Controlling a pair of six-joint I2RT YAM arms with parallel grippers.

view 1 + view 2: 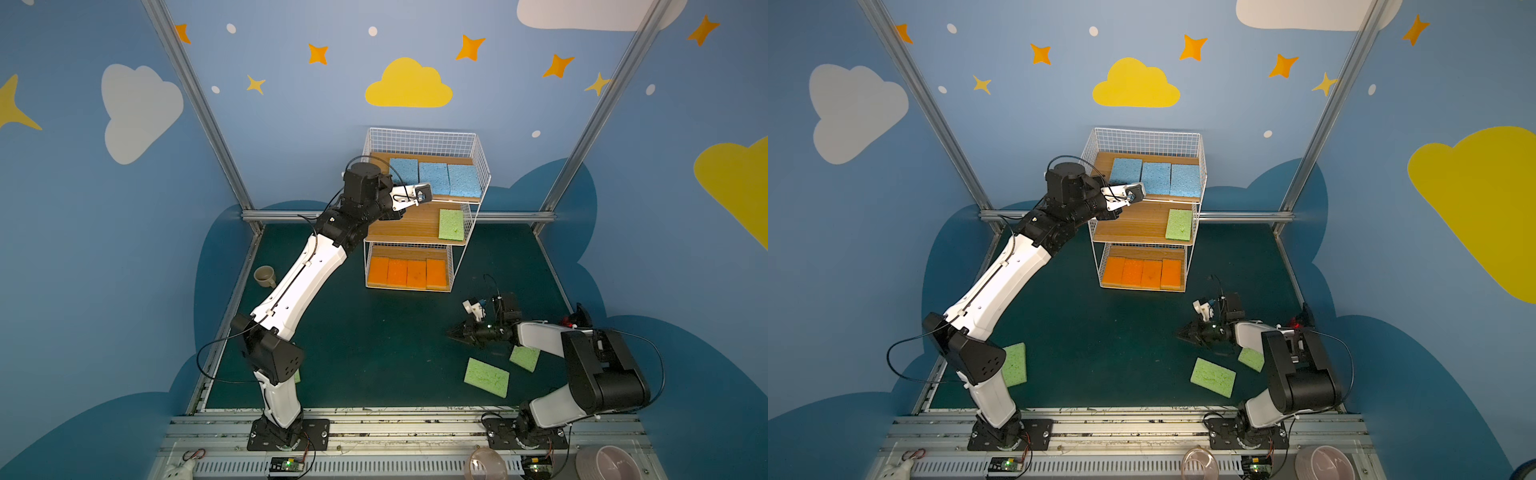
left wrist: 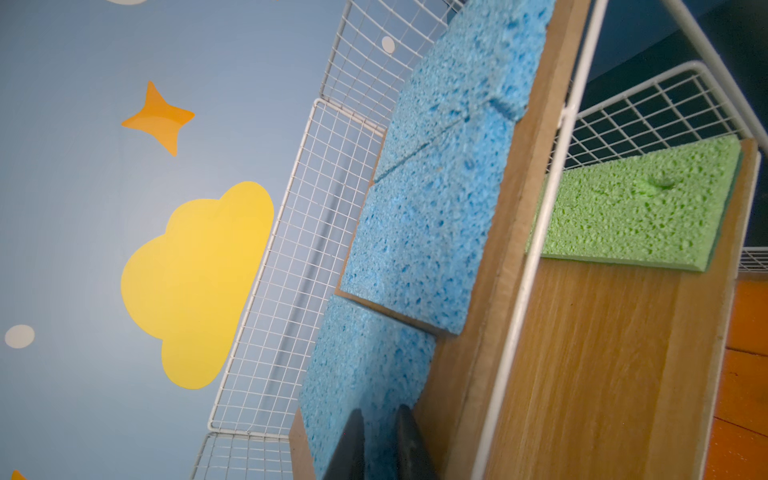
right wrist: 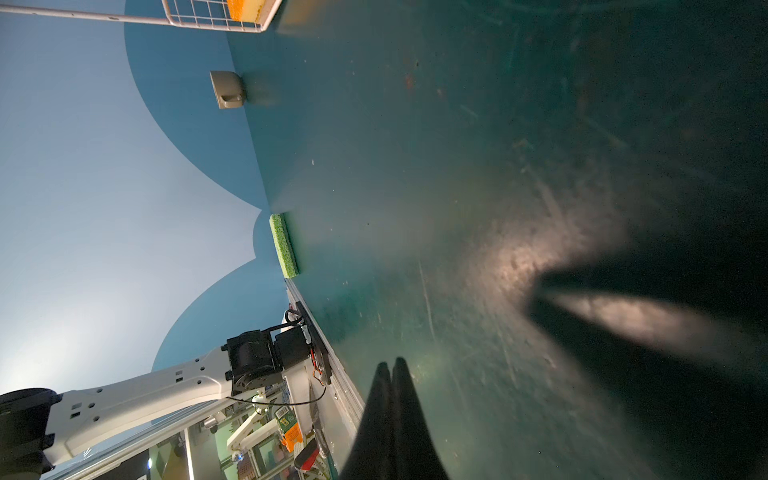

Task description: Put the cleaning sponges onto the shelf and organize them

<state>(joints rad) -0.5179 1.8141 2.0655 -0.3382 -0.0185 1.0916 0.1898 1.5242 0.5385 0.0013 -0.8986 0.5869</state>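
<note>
Writing: a small barcode label sits on an orange box (image 3: 291,434) beyond the table edge, in the right wrist view. It is too small to read.
Left arm: it reaches from its base at the front left, up and forward, to the top board of the shelf (image 1: 419,141). The wrist is at the left end of this board.
Left gripper (image 2: 379,411): the two dark fingers stand a little apart, with only a narrow gap. They are over the near end of the left blue sponge (image 1: 404,170). I cannot tell if they touch it.
Right arm: the elbow is raised at the right, and the forearm lies low, pointing left over the table (image 1: 374,340).
Right gripper (image 3: 390,365): the fingers are pressed together and hold nothing, close above the table.
Top board: three blue sponges lie flat in a row. The middle blue sponge (image 1: 433,178) touches the right blue sponge (image 1: 464,179); a small gap separates it from the left one.
Middle board: the shelf green sponge (image 1: 451,224) lies flat at the right end, alone.
Bottom board: four orange sponges (image 1: 407,272) lie side by side.
On the table: the loose green sponge (image 1: 486,377) is near the right gripper. The half-hidden green sponge (image 1: 525,358) is partly under the right forearm. The front-left green sponge (image 1: 1014,363) is beside the left arm.
Cup (image 1: 264,276): tan, at the left edge of the table, well apart from the shelf.
</note>
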